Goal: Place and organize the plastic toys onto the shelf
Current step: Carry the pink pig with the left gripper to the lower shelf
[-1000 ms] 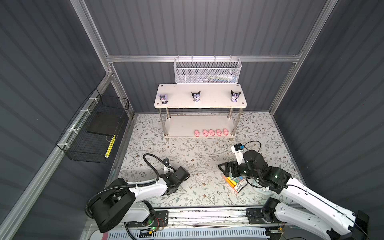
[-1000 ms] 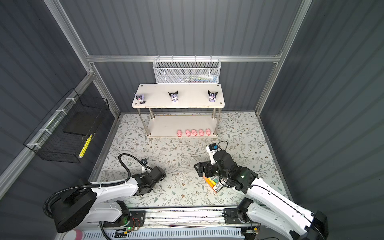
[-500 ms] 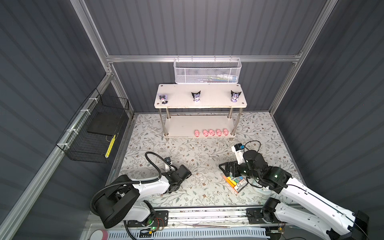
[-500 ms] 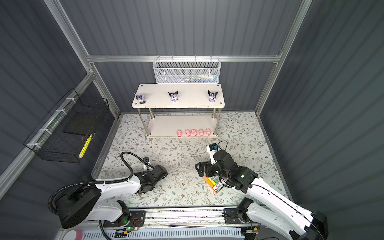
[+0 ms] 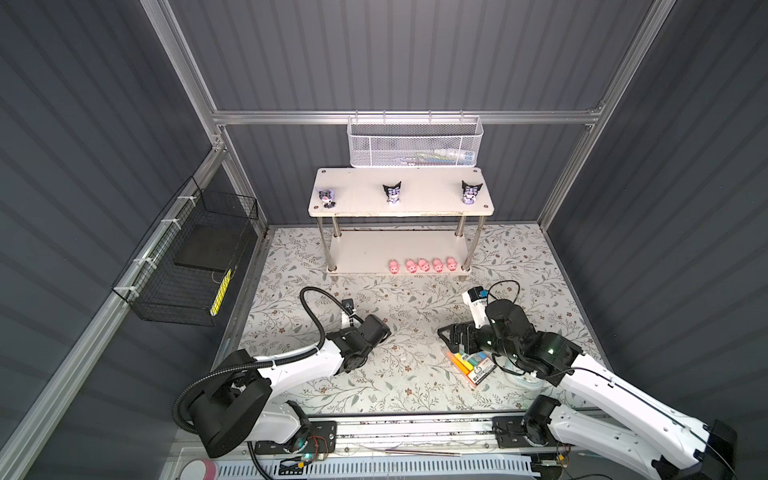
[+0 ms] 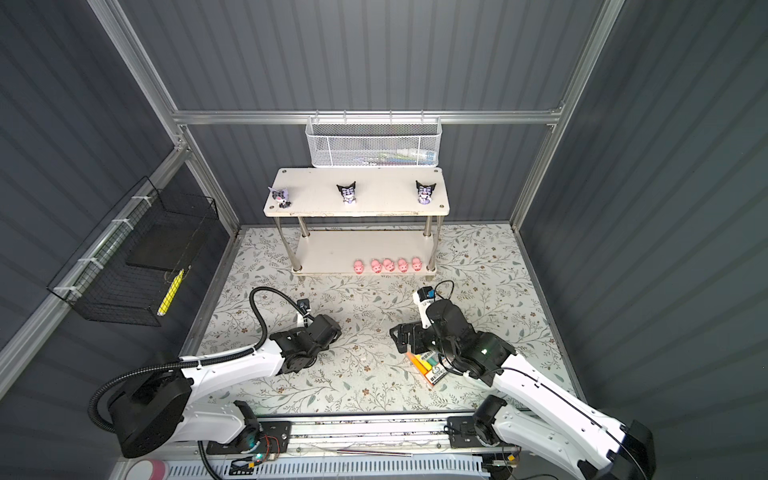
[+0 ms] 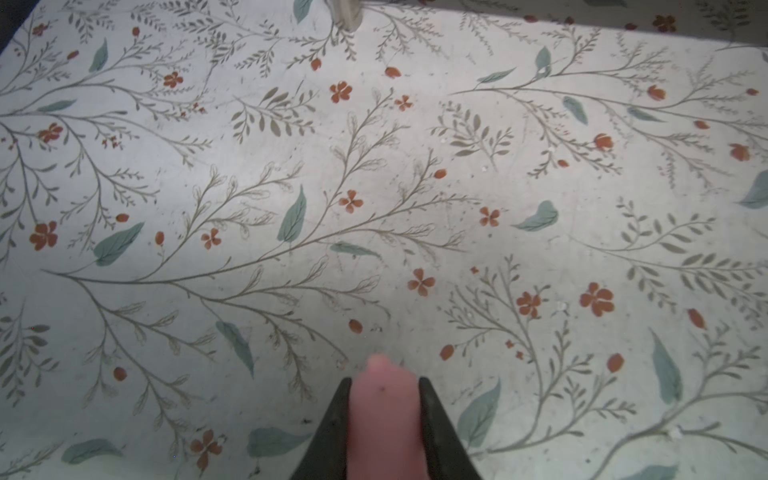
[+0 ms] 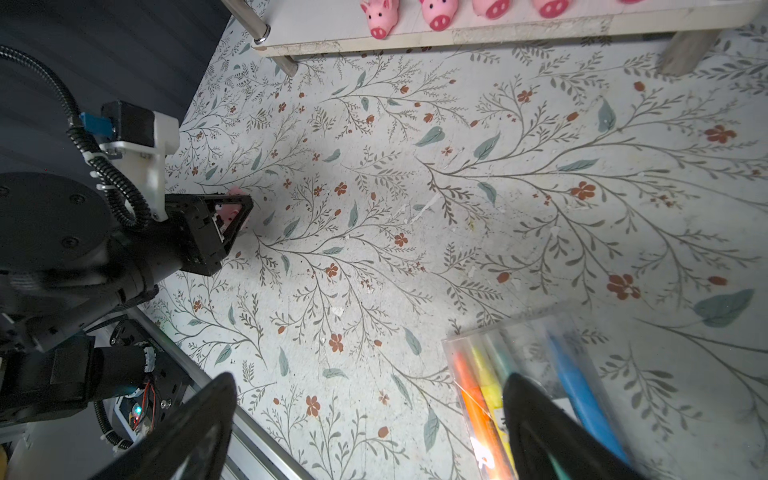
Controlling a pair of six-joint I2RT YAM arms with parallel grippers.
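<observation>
Lying on the floral mat [image 7: 291,166], partly beneath the right gripper [image 8: 370,380] with its fingers wide apart, is a clear marker pack [image 8: 536,353]. The left gripper [image 7: 384,380] is clamped on a smooth pink pig [image 7: 384,419], blurred and seemingly just above the mat. Five more pigs [image 5: 423,265] line the lower board of the white shelf [image 5: 365,249]; three pointed-eared figurines [image 5: 392,193] stand spaced along the top.
</observation>
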